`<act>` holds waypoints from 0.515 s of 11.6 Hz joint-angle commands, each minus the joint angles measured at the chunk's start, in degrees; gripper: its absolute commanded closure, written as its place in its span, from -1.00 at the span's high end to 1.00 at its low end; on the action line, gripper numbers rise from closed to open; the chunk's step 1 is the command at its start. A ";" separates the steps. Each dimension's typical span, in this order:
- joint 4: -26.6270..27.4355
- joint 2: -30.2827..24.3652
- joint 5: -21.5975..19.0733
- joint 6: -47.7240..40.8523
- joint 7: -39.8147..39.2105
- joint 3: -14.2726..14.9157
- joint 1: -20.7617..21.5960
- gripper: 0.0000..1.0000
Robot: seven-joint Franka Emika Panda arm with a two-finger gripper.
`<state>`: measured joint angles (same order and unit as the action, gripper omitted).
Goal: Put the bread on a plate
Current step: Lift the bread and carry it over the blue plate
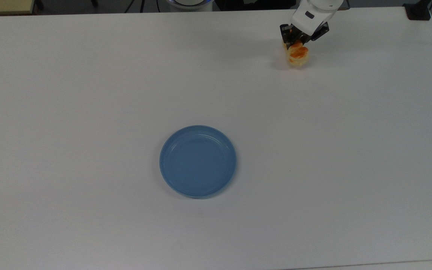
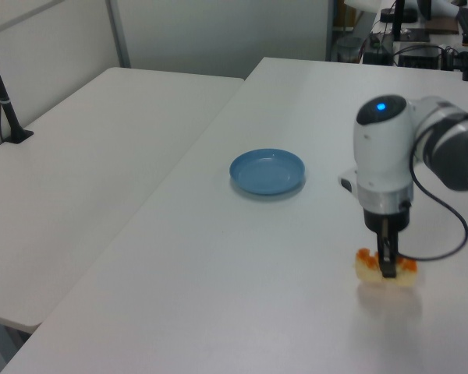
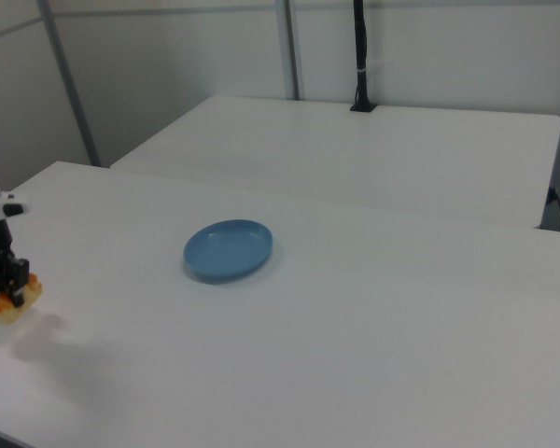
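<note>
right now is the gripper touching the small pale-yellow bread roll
Touching. In the left view the gripper is closed across the pale-yellow bread roll, which hangs clear of its shadow on the white table.

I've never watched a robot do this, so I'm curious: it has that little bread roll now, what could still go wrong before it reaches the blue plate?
1. The end effector pinches the bread across its middle, both ends sticking out, so the roll might twist or slip in transit.
2. The plate sits far across the table, a long carry that gives a loose grip time to fail.
3. The bread hangs just above the table, its shadow beneath; travelling this low, it could catch the plate's raised rim.
</note>
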<state>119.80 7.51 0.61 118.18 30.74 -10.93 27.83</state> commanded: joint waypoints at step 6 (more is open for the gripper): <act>-24.86 -0.31 0.96 -15.52 -16.13 1.43 -20.78 -0.38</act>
<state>100.29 6.30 0.71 105.26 18.59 -10.19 10.13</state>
